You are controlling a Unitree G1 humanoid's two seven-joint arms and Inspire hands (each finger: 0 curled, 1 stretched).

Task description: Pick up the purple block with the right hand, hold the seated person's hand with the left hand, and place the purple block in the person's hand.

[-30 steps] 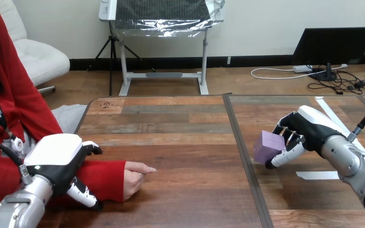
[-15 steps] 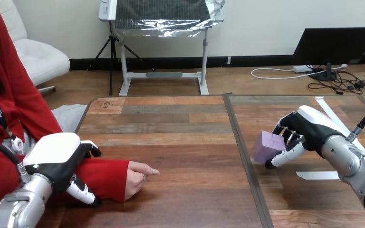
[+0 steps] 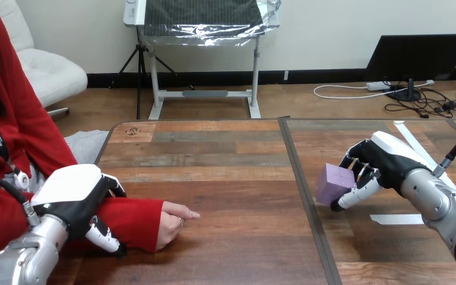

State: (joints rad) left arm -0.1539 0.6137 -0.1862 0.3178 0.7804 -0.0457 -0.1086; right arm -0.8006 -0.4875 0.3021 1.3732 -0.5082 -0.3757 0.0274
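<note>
- right hand (image 3: 380, 157): fingers + thumb curled, pinching the purple block (image 3: 334, 183), fingertips on its far side, thumb under its near edge.
- purple block: just right of the table's dark seam (image 3: 320, 237), close to it but not touching. Prob. a bit off the table (image 3: 214, 154), can't tell for sure.
- right forearm: runs from the hand away from the seam, twd lower right.
- left hand (image 3: 71, 196): well left of the seam, fingers over the top + thumb on the near side, curled round the person's red-sleeved forearm (image 3: 133, 218).
- person's hand (image 3: 172, 218): btw left hand & seam, nearer the left hand. Loosely closed, resting on the table, well apart from the block.
</note>
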